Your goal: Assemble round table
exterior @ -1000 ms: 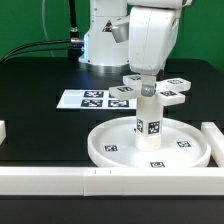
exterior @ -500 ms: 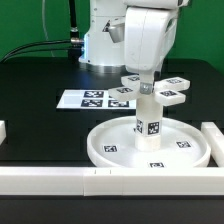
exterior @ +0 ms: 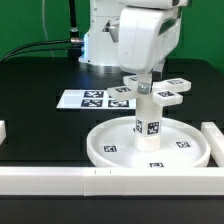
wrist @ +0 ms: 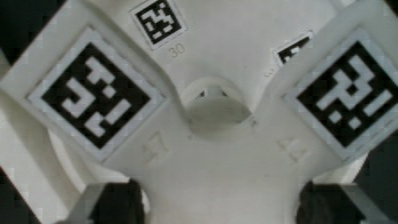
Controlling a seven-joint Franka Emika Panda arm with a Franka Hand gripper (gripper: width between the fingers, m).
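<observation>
The large round rimmed disc (exterior: 100,150) lies at the front of the black table. The short cylinder post (exterior: 149,125) stands upright in its middle. The cross-shaped four-arm piece (exterior: 172,93) sits on top of the post. My gripper (exterior: 143,86) comes down on the cross from above and is shut on its middle. In the wrist view the cross (wrist: 214,110) fills the picture, with my gripper (wrist: 222,205) closed around its middle and a dark finger (wrist: 121,205) against each side of it. The top of the post is hidden under the cross.
The marker board (exterior: 85,99) lies flat behind the disc toward the exterior view's left. A long white border bar (exterior: 60,180) runs along the front edge. Another bar (exterior: 214,140) stands at the exterior view's right, and a small white end (exterior: 3,130) shows at the left edge.
My wrist and hand have turned a little about the vertical axis over the post, shifting toward the exterior view's left. The disc and post stay put.
</observation>
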